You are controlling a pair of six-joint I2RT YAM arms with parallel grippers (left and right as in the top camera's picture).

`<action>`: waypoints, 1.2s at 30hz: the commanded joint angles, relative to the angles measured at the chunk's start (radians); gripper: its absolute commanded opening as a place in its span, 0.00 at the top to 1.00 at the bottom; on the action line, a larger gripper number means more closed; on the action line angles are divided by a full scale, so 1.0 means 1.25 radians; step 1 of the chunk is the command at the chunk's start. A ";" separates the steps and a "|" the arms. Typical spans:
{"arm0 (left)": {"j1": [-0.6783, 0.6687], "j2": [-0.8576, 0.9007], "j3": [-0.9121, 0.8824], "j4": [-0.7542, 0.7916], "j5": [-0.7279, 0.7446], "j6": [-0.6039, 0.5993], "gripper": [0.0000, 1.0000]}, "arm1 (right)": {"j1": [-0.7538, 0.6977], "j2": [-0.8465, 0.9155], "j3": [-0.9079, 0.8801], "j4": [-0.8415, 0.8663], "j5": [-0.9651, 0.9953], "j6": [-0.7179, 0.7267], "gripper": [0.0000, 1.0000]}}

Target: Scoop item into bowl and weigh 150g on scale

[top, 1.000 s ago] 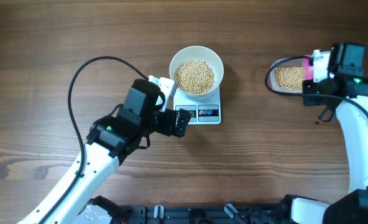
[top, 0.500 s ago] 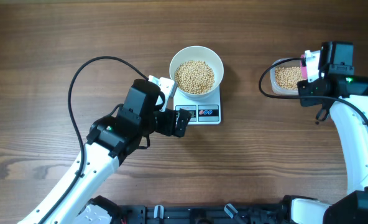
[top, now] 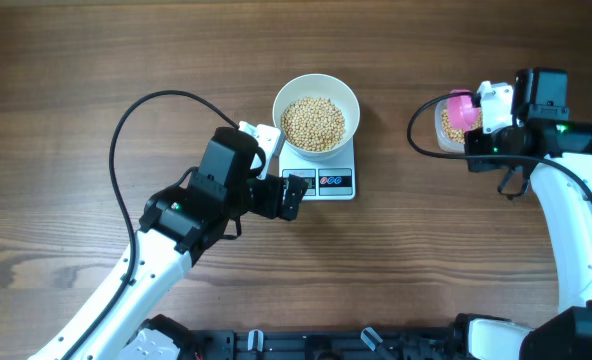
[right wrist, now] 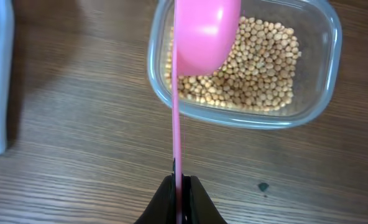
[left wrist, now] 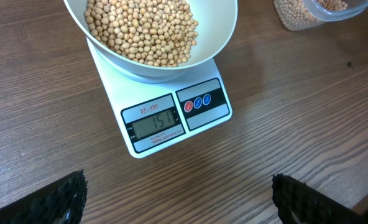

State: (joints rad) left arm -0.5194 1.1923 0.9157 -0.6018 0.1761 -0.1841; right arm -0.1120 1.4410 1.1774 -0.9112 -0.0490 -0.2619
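The white bowl (top: 278,100) stands on the scale (top: 336,184), filled with tan beans (top: 313,122). In the left wrist view the bowl (left wrist: 221,37) sits just above the scale's display (left wrist: 156,126), which reads 151. My left gripper (top: 294,196) hovers open in front of the scale, its fingers (left wrist: 66,196) wide apart over bare wood. My right gripper (right wrist: 181,186) is shut on the thin handle of a pink scoop (right wrist: 206,31). The scoop's head hangs over the left part of a clear tub (right wrist: 324,93) that holds more beans (right wrist: 258,68).
The tub (top: 440,128) lies right of the scale, under the pink scoop (top: 460,108). A black cable (top: 126,130) arcs over the table behind my left arm, and another loops round the tub's left side (top: 414,128). A small dark speck (right wrist: 263,186) marks the wood.
My right arm has shifted left and turned, bringing the pink scoop out over the tub's left part. The left arm, bowl and scale have not moved.
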 commanded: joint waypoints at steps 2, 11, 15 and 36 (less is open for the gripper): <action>-0.003 0.001 -0.001 0.002 -0.008 0.015 0.00 | 0.002 -0.071 0.013 0.020 -0.055 0.051 0.96; -0.003 0.001 -0.001 0.002 -0.008 0.015 0.00 | 0.003 -0.092 0.011 0.337 -0.599 0.279 0.96; -0.003 0.001 -0.001 0.002 -0.008 0.015 0.00 | 0.003 -0.063 0.011 0.381 -0.599 0.295 0.96; -0.003 0.001 -0.001 0.002 -0.008 0.015 0.00 | 0.002 -0.014 0.011 0.496 -0.445 0.296 0.96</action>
State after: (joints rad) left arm -0.5194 1.1931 0.9154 -0.6022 0.1761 -0.1841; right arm -0.1120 1.4197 1.1805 -0.2977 -0.6941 0.1020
